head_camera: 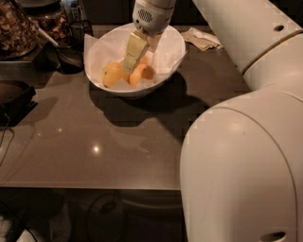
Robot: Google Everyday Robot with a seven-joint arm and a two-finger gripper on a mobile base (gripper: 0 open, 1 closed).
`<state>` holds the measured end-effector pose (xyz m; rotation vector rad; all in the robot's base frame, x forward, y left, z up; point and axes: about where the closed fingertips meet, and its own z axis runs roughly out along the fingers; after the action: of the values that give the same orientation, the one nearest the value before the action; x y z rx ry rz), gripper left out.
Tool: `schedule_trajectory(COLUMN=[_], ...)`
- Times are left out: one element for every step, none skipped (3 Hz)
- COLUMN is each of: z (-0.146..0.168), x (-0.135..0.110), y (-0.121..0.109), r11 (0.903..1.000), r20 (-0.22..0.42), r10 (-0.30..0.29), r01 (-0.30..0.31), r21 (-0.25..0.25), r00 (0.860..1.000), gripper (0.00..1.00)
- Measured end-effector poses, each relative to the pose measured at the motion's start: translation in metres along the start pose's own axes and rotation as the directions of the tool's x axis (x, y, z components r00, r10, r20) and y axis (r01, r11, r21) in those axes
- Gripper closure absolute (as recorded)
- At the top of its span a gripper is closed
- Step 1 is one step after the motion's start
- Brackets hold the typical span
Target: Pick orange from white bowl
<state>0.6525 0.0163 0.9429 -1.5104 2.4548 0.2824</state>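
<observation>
Nearest, well in front of the white bowl and to its right: the arm's big shell, smooth, rounded, off-white, cut off by the bottom and right edges and hiding the table's near right corner. Further up, right of the bowl: a second rounded link with a thin gold seam, running off the top edge.

In front of the bowl: table, a flat grey-brown slab, polished enough to carry small glints and the bowl's dark shadow. Below its front edge only murk, shapes too dim to name.

Wide, glossy white, slanted at the rim, lined with crumpled white paper that stands above the rim at the left. Lowest part of the contents hidden by the near wall.

Inside the bowl, near its front middle: orange, round, deep in colour, matte, its left side covered by the gripper. Left of it, toward the bowl's left wall: a paler yellowish fruit, round.

Reaching down into the bowl from over its far rim, pale yellow and slab-like, lower end between the two fruits. Spread, not pressed together. Above, a white wrist housing with a perforated patch, cropped at the top.

Beyond the bowl to the right: a crumpled napkin. Just left of the bowl: a small dark mesh cup. Further left and back: a container of brown lumpy stuff, cropped. At the left edge: a dark object, form unclear.
</observation>
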Motion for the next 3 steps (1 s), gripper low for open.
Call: schedule_trajectory(z=[0.006,0.013,0.021], x=[0.001,0.003,0.001], y=[-0.003,-0.006,-0.006], r11=[0.9998,0.9992,0.999], r20=[-0.001,-0.005,-0.018], r10=[0.014,0.028,0.021], r01=[-0.014,-0.028,-0.021], r21=[-0.014,-0.027,-0.038], r00=[1.0,1.0,1.0], gripper=[0.25,0.27,0.24])
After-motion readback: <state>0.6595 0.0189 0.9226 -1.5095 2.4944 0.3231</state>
